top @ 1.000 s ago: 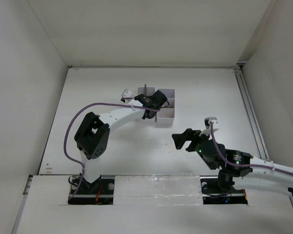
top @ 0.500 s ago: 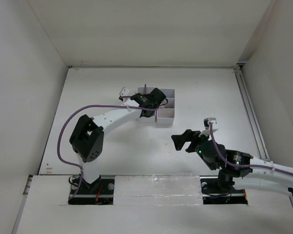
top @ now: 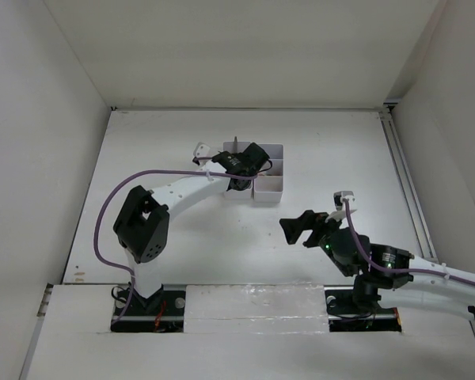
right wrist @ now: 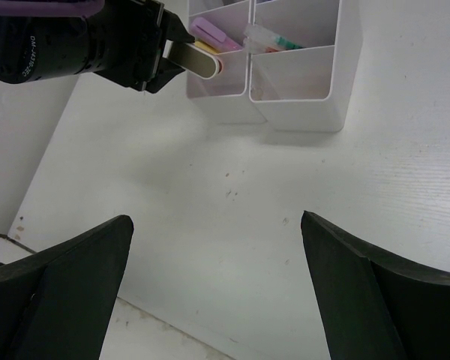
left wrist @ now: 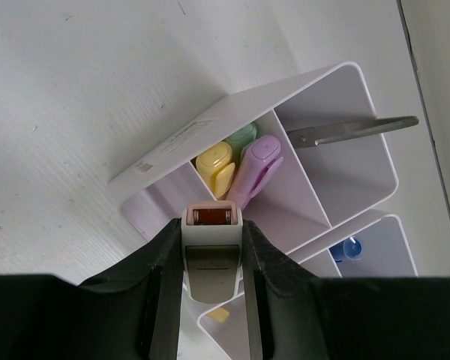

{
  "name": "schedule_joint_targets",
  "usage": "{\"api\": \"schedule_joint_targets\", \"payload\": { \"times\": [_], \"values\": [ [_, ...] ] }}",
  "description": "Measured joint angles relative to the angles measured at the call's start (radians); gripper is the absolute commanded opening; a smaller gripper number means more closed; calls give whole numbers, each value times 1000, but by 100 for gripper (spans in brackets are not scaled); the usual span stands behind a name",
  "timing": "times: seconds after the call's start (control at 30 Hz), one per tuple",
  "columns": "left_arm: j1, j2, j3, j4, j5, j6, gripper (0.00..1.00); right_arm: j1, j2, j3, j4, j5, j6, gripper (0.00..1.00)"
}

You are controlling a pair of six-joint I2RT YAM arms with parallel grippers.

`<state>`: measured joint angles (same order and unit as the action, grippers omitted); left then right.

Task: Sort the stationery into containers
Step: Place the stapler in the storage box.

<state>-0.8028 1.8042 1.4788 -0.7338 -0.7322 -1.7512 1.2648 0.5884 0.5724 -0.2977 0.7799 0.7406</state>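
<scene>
Above the white table [top: 340, 142], my left gripper [left wrist: 211, 241] pinches the stapler [left wrist: 211, 262] over the organiser [left wrist: 202, 124], I judge to drop it in; my right gripper [right wrist: 216, 225] hangs spread, empty, well apart.

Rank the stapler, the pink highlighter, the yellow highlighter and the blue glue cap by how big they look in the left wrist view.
1. stapler, but it is nearest the camera, so that is unsure
2. pink highlighter
3. yellow highlighter
4. blue glue cap, partly hidden
</scene>
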Motion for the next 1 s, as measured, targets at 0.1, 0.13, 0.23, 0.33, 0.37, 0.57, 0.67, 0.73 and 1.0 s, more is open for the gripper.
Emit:
{"api": "schedule_joint_targets", "payload": {
  "times": [0.1, 0.13, 0.23, 0.33, 0.37, 0.57, 0.67, 0.73, 1.0],
  "values": [
    [0, 5, 0, 0, 2, -6, 0, 0, 0, 0, 0, -1, -3, 100],
    [0, 7, 0, 0, 3, -10, 0, 0, 0, 0, 0, -1, -5, 100],
    [0, 14, 0, -5, 8, -23, 0, 0, 0, 0, 0, -2, -9, 100],
    [-3, 18, 0, -32, 8, -37, 0, 0, 0, -1, 0, -2, -11, 100],
    [-4, 18, 0, -43, 7, -42, 0, 0, 0, -1, 0, -3, -11, 100],
    [-14, 55, 3, -98, -17, -104, 0, 0, -11, -17, 14, -5, -15, 100],
    [-14, 64, 3, -97, -18, -117, 0, 0, -16, -18, 14, -8, -19, 100],
    [-14, 65, 3, -93, -18, -121, 0, 0, -26, -18, 14, -11, -21, 100],
    [-14, 65, 3, -56, -19, -132, 0, 0, -55, -36, 15, -14, -23, 100]
  ]
}}
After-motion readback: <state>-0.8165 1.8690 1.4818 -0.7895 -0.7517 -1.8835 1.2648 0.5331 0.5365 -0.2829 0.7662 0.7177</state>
